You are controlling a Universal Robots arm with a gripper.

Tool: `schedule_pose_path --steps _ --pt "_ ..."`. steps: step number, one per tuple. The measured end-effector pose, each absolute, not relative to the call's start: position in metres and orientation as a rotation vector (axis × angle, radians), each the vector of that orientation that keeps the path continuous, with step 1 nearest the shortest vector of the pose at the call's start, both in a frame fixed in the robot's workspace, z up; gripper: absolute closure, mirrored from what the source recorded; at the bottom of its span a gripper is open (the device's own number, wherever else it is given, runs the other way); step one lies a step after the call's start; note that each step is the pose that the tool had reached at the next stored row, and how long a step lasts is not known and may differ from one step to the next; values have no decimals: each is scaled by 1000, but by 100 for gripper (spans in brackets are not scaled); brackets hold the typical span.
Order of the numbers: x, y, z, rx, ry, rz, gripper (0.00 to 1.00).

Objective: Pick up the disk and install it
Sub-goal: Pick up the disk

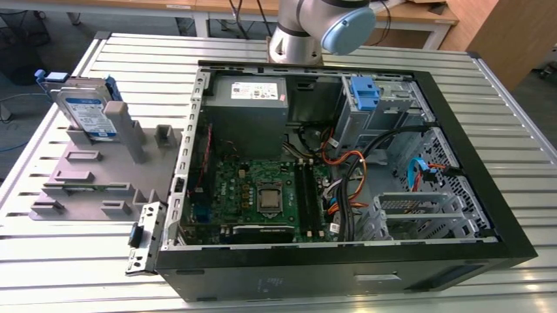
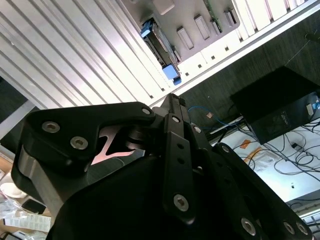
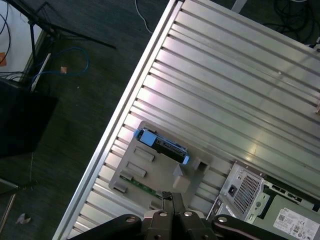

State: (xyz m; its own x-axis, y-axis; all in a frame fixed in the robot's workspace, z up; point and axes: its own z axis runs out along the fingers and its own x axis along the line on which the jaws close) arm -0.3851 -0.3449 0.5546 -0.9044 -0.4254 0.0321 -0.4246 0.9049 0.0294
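Disk stands upright in the grey holder at the exterior view's left; the gripper, well above it, is clenched and empty.

Open air over the disk, cables crowding the case
The disk stands upright in a grey holder at the exterior view's left, open from above, a grey post just beside it. Inside the open case, cables crowd the space near the blue bracket.
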Motion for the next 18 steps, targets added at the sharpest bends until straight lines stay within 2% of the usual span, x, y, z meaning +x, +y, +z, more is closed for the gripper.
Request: schedule_pose_path --steps 18 --pt "-385 -345 552 785 -3002 -31 89"
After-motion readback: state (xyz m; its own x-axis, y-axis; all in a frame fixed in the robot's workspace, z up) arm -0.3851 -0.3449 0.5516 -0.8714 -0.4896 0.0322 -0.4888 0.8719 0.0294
